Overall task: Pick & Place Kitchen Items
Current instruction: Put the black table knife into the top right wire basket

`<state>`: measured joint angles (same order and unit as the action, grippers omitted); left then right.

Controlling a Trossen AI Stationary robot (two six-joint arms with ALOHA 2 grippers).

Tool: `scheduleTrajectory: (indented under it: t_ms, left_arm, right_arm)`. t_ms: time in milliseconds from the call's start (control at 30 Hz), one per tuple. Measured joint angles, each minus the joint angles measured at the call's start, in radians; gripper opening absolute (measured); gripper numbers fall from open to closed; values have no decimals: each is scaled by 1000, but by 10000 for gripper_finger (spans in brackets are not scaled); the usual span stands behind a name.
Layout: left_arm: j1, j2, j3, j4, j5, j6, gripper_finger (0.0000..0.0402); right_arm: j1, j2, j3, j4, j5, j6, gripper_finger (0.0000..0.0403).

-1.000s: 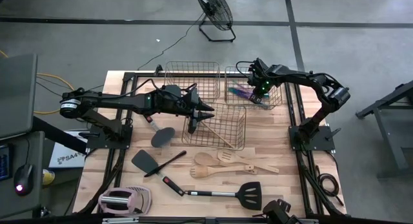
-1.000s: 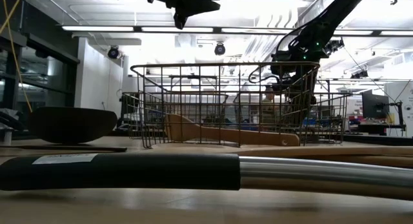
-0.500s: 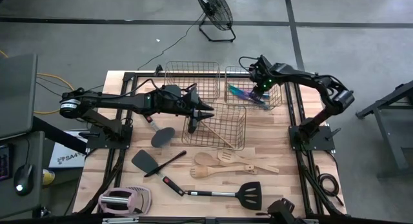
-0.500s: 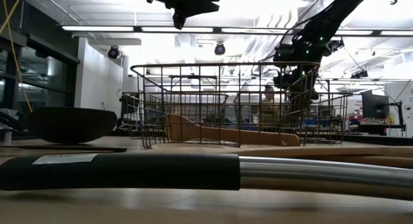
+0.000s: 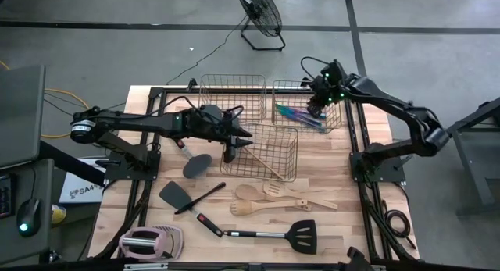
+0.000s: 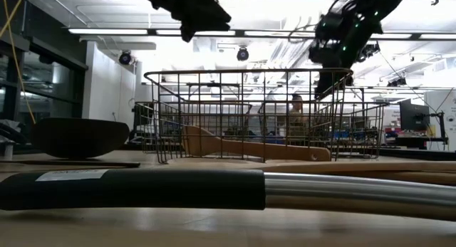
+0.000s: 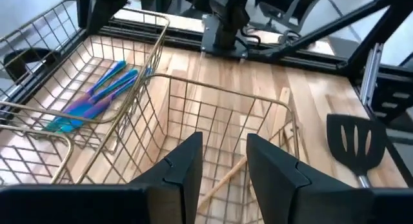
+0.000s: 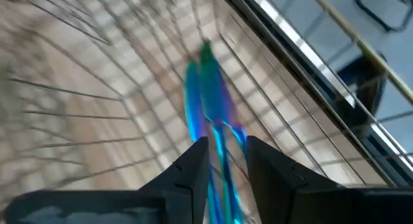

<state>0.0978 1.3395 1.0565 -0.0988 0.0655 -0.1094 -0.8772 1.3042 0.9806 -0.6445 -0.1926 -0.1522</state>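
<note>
Thin iridescent purple-teal pieces lie flat in the far right wire basket. My right gripper hangs open above them, pointing steeply down, and is clear of them. My left gripper is open and holds nothing. It hovers over the left rim of the near basket, where a pale wooden spatula lies on the bottom. Wooden spoons and spatulas, two black spatulas and a black spoon lie on the table.
A third wire basket stands at the far middle of the table. The pink-and-white gadget sits at the near left corner. A dark frame rail runs along the right side. Bare wood lies to the right of the near basket.
My right gripper has risen out of the far right basket and drawn a little toward the table's far edge, while the iridescent pieces stay lying in the basket. My left gripper has tipped its fingers down a little over the near basket.
</note>
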Motion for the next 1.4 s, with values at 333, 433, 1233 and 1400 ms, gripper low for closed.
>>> scheduleTrajectory:
  t_ms: [333,433,1233,1400]
  left_arm:
    - [0,-113,1,-277,-26,-36,120]
    - [0,-130,1,-344,-27,-78,120]
    - [0,-133,0,-526,-20,-218,120]
    - [0,-133,0,-536,28,-210,120]
  right_arm:
    - [22,-166,0,-15,-77,44,93]
    - [55,-210,0,-28,-79,50,93]
    - [379,-558,-228,65,-5,247,93]
    - [476,-609,-276,109,69,287,93]
